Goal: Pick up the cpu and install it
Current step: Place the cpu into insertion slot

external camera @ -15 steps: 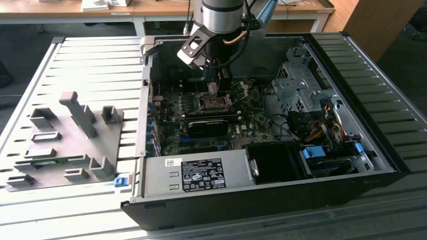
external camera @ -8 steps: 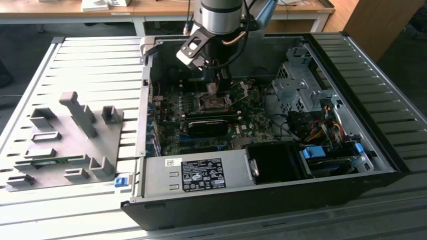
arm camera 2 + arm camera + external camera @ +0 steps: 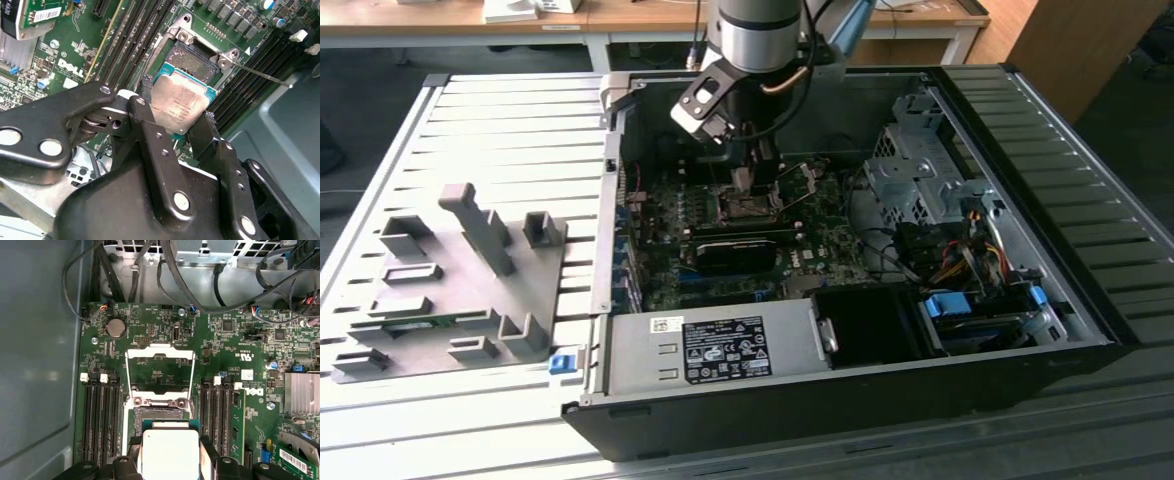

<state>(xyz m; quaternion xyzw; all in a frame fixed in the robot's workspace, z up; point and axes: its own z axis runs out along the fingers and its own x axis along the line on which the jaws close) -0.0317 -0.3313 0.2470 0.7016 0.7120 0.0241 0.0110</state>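
Though pick-up is done, seating is not: hand pinches the cpu by opposite edges, just over the open socket beneath its fingertips. Contact with socket: cannot tell.

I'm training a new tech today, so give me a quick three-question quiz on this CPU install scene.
1. True or false: the cpu already lies flat in the socket.
2. The gripper is: A open, B shut on the cpu, C shut on a memory stick.
3. Fill in: the grey holder plate lies on the exterior view's ___ of the computer case.
Key: 1 false, it is held in the gripper, not yet in the socket. 2 B. 3 left.
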